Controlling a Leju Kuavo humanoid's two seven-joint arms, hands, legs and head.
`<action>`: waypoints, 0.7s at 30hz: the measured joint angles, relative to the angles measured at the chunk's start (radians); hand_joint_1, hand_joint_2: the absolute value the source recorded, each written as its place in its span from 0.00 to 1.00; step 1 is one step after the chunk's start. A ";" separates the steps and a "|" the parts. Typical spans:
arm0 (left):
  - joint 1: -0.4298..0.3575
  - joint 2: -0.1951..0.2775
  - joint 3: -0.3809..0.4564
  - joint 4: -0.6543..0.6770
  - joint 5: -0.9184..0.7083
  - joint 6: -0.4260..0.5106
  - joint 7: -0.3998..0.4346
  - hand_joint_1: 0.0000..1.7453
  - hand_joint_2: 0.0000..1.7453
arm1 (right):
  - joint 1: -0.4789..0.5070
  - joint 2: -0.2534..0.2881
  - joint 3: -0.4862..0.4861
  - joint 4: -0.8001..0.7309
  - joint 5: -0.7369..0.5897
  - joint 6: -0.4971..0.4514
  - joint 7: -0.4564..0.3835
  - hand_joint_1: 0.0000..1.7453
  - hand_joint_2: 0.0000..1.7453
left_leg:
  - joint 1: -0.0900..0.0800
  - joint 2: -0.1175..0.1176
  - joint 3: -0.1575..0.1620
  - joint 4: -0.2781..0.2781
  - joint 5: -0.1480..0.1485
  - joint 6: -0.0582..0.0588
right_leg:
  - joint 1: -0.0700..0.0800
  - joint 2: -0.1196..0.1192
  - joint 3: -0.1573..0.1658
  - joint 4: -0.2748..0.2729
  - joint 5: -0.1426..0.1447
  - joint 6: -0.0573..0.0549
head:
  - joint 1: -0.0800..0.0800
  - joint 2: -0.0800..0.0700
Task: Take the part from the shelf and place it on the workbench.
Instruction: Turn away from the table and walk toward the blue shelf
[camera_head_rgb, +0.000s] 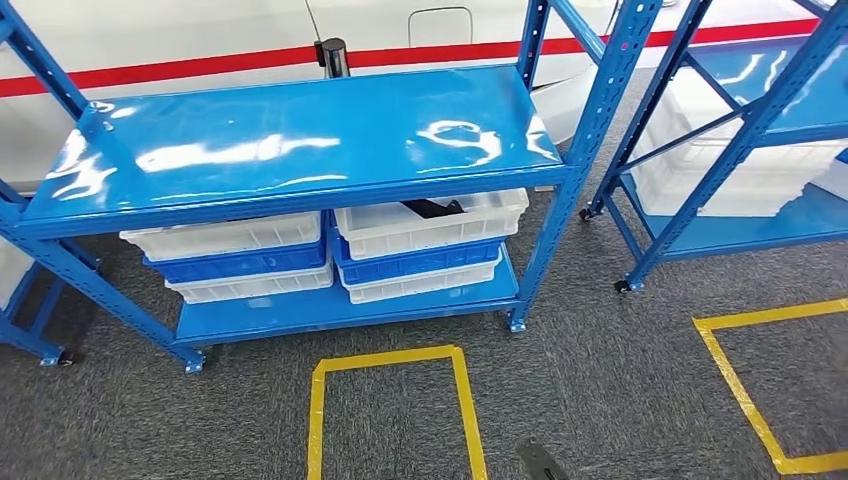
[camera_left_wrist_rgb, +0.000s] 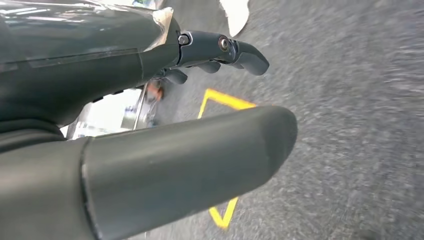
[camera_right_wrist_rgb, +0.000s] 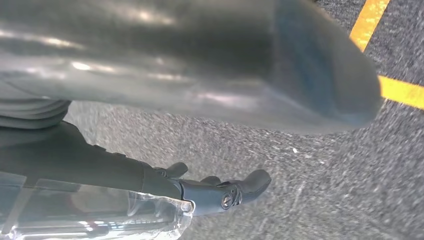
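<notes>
One dark part (camera_head_rgb: 432, 208) in upper right white bin (camera_head_rgb: 430, 225); left hand (camera_left_wrist_rgb: 150, 125) and right hand (camera_right_wrist_rgb: 190, 100) hang over floor, fingers apart, empty; neither nearer.

Head view high, facing shelf (camera_head_rgb: 300, 140), wrist views close above carpet (camera_right_wrist_rgb: 300, 190)

Glossy blue metal shelf (camera_head_rgb: 300, 140); white plastic crates (camera_head_rgb: 430, 222); rough grey carpet (camera_head_rgb: 600, 390)

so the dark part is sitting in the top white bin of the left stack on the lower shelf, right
Not quite. In the head view the dark part lies in the top white bin of the right stack, not the left. The rest holds: that stack stands on the lower shelf.
</notes>
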 joint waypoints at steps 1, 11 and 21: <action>-0.001 0.001 0.000 0.000 0.000 0.000 0.000 0.00 0.00 | 0.000 0.001 0.000 0.000 0.000 0.000 0.000 0.00 0.00 | -0.003 0.000 0.004 -0.010 -0.003 0.003 | -0.002 0.011 -0.004 -0.001 0.003 0.005 | 0.000 0.000; -0.003 -0.003 0.000 0.000 -0.001 0.000 -0.001 0.00 0.00 | 0.001 -0.005 0.000 0.000 0.008 -0.001 0.000 0.00 0.00 | -0.009 0.124 0.016 -0.058 0.020 0.008 | -0.001 -0.101 -0.117 0.219 -0.086 0.030 | 0.007 0.000; -0.007 -0.009 0.000 0.000 -0.002 0.013 0.000 0.00 1.00 | 0.001 -0.006 0.000 0.000 0.031 -0.024 0.014 0.00 0.25 | -0.010 0.132 0.007 -0.043 0.025 0.002 | 0.000 -0.118 0.026 -0.029 -0.001 0.022 | 0.004 0.000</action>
